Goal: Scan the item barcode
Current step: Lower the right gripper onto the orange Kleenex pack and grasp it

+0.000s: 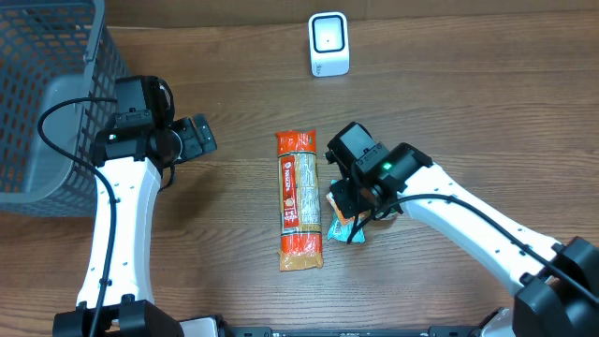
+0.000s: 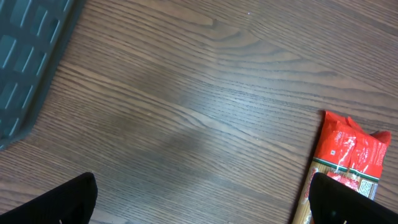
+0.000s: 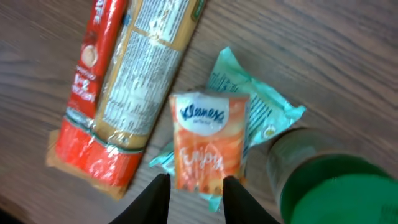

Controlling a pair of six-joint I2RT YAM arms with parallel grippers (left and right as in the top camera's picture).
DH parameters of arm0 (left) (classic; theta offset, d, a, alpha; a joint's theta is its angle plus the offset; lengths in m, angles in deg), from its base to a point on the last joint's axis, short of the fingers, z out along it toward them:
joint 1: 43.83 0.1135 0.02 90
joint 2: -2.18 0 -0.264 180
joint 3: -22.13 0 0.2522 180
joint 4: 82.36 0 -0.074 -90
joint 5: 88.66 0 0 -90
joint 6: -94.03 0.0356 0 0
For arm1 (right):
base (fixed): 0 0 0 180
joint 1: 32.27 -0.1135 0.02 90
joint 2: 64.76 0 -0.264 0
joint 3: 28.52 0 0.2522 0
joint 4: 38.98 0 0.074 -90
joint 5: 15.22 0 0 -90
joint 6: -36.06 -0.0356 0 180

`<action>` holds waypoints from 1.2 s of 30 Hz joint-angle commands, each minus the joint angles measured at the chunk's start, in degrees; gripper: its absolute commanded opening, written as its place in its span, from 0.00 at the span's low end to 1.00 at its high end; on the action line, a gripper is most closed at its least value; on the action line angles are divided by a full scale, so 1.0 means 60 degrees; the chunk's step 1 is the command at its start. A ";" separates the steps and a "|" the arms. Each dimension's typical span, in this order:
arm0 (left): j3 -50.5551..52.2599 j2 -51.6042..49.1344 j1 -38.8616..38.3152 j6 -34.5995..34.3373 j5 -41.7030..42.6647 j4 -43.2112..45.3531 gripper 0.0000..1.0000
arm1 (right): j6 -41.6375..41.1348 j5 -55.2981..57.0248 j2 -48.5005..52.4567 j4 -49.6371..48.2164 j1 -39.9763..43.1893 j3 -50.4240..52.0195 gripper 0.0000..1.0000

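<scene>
— What is the right pincer doing?
— Its two dark jaws have narrowed just above the near end of a tissue pack but aren't gripping it. The pack is a soft rectangle of glossy orange-and-white plastic with a blue logo near the top.
— Where does it sit?
— Right of centre on the counter, lying over a crinkled teal foil packet. Just beside them is a long spaghetti packet, with clear film over pale strands, red ends and a printed label down the middle. A blurred green round thing fills the lower right of the wrist view, and I can't tell what it is.
— And the left pincer?
— Spread wide, hovering above bare wood, well apart from the tissue pack.
— The scanner?
— The barcode scanner is a small white box with rounded corners and a pale window. It stands near the far edge, well apart from the pack.
— The surface?
— Matte brown wood grain, streaked lengthwise. A grey plastic mesh basket stands at the far left.
</scene>
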 commanded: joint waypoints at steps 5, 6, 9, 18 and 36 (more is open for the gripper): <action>-0.0044 0.0000 -0.0011 0.0113 0.0040 0.0007 1.00 | 0.0346 0.0324 0.0517 0.0066 0.0018 0.0022 0.30; -0.0044 0.0000 -0.0011 0.0113 0.0040 0.0007 1.00 | 0.0379 0.0350 0.0659 0.0087 0.0018 0.0022 0.30; -0.0044 0.0000 -0.0011 0.0113 0.0040 0.0007 1.00 | 0.0386 0.0353 0.0969 -0.0062 0.0018 0.0022 0.31; -0.0044 0.0000 -0.0011 0.0113 0.0040 0.0007 1.00 | 0.0488 0.0353 0.1158 -0.0270 0.0018 0.0022 0.31; -0.0044 0.0000 -0.0011 0.0109 0.0040 0.0007 1.00 | 0.0481 -0.1016 0.1158 -0.0244 0.0018 0.0022 0.31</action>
